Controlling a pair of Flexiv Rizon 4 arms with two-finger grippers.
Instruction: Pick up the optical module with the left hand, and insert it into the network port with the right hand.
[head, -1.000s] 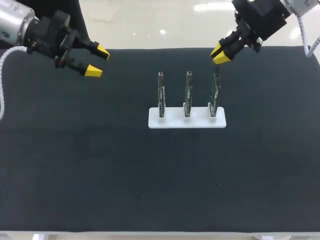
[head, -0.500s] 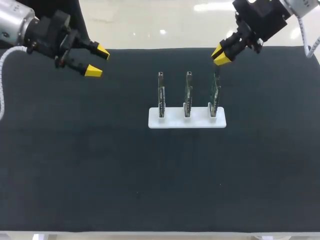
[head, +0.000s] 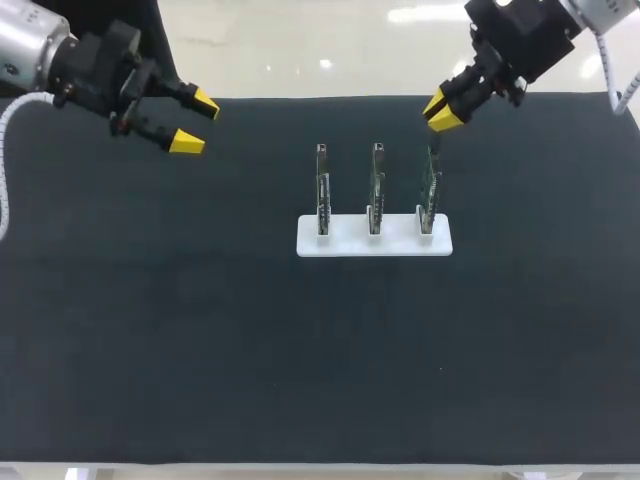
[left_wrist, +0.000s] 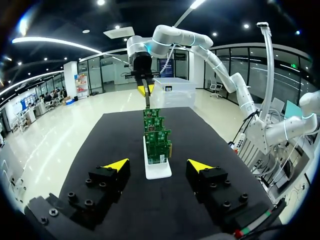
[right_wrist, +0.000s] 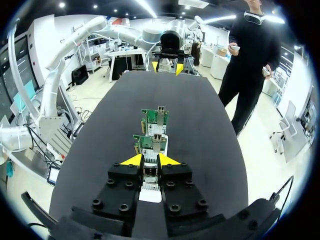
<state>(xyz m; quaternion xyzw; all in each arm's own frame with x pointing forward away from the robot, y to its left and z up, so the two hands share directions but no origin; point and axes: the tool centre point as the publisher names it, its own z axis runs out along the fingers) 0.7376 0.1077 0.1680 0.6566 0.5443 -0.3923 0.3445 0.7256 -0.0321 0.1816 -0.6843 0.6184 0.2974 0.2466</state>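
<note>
The right claw (head: 440, 110) is pressed nearly together and seems to pinch a slim dark module (left_wrist: 148, 100), which hangs just over the top of the right-hand card (head: 430, 190) in the white stand (head: 375, 243). The left claw (head: 190, 122) hovers spread and empty, well apart. The module should be squared to the port, then pushed straight and gently, lest the card tip.

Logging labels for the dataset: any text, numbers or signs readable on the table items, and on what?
No text can be read.
Green network cards: any markings are too small to read.
White holder: no print visible.
</note>
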